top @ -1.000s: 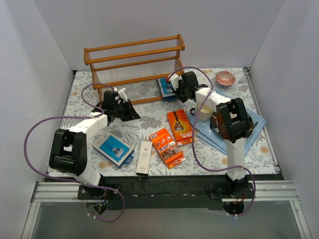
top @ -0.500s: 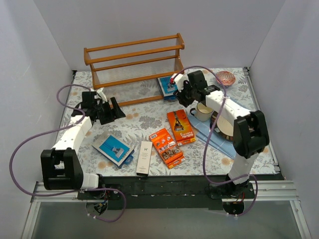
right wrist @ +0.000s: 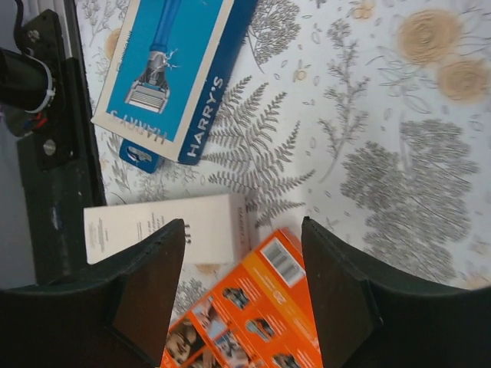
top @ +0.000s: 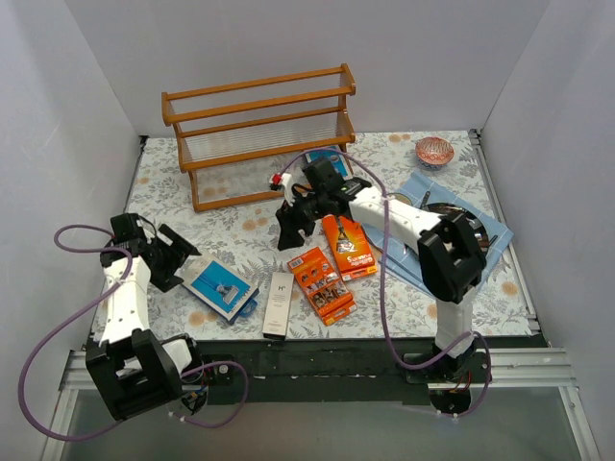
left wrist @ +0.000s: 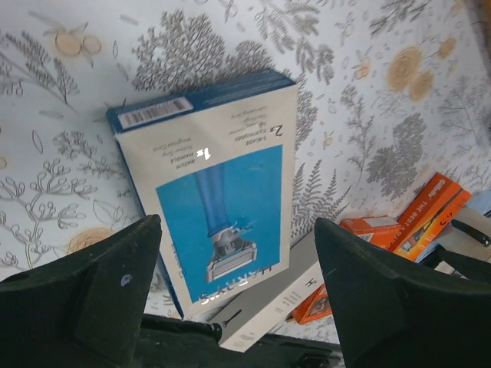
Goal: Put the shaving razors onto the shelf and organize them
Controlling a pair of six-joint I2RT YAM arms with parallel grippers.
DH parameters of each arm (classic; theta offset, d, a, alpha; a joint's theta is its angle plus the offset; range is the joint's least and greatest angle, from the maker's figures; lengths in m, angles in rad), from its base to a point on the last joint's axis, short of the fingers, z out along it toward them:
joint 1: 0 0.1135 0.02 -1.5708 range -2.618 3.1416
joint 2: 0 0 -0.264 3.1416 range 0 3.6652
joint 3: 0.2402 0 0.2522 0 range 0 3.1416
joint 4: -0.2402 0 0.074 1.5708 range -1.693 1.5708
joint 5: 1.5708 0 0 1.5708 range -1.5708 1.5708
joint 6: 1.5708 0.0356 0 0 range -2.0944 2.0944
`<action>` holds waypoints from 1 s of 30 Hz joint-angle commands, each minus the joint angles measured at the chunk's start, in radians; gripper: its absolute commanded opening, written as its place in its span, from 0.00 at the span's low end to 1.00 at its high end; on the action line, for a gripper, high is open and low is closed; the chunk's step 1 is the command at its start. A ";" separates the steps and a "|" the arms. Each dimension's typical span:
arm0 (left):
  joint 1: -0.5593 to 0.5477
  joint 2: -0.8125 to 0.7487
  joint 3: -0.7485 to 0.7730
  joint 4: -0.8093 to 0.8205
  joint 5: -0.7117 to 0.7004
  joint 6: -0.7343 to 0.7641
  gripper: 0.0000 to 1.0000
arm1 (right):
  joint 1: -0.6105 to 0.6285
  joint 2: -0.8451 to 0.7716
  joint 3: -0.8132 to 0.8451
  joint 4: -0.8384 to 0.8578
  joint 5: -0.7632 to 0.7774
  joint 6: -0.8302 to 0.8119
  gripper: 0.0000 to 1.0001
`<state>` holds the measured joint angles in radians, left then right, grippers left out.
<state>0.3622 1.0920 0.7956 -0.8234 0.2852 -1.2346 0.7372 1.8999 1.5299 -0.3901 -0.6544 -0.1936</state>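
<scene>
Both arms swung back off the shelf [top: 259,98] and the jaws went from shut to wide, nothing held. My left end effector [left wrist: 236,230] is now over the blue pack [left wrist: 222,207] front-left of the shelf. My right end effector [right wrist: 242,230] is over the white box [right wrist: 153,218] and an orange pack [right wrist: 245,322]. One blue pack is already shelved, so four are still to load. The second blue pack [top: 325,156] is on the shelf at its right end. The other packs are shallow printed boxes lying on the surface [top: 240,230].

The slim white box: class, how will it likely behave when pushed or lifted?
Probably stiff: the white box has crisp straight edges. Lying flat, it should slide rather than roll or tip. Being so slim, it is likely light.
</scene>
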 commanded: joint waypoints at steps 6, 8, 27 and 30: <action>0.006 0.011 -0.102 -0.103 0.048 -0.111 0.84 | 0.125 0.236 0.156 0.191 -0.099 0.327 0.69; 0.006 0.061 -0.125 -0.077 0.104 -0.146 0.84 | 0.137 0.280 0.188 0.204 -0.102 0.353 0.69; -0.151 0.490 0.125 0.356 0.368 -0.284 0.71 | 0.105 0.326 0.098 0.218 -0.002 0.447 0.56; -0.151 0.383 0.045 0.351 0.393 -0.270 0.72 | 0.106 0.324 0.105 0.208 0.036 0.457 0.59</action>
<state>0.2184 1.6146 0.8989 -0.4835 0.5964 -1.4960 0.8242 2.2684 1.6394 -0.1833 -0.6739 0.2516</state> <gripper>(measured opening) 0.711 0.568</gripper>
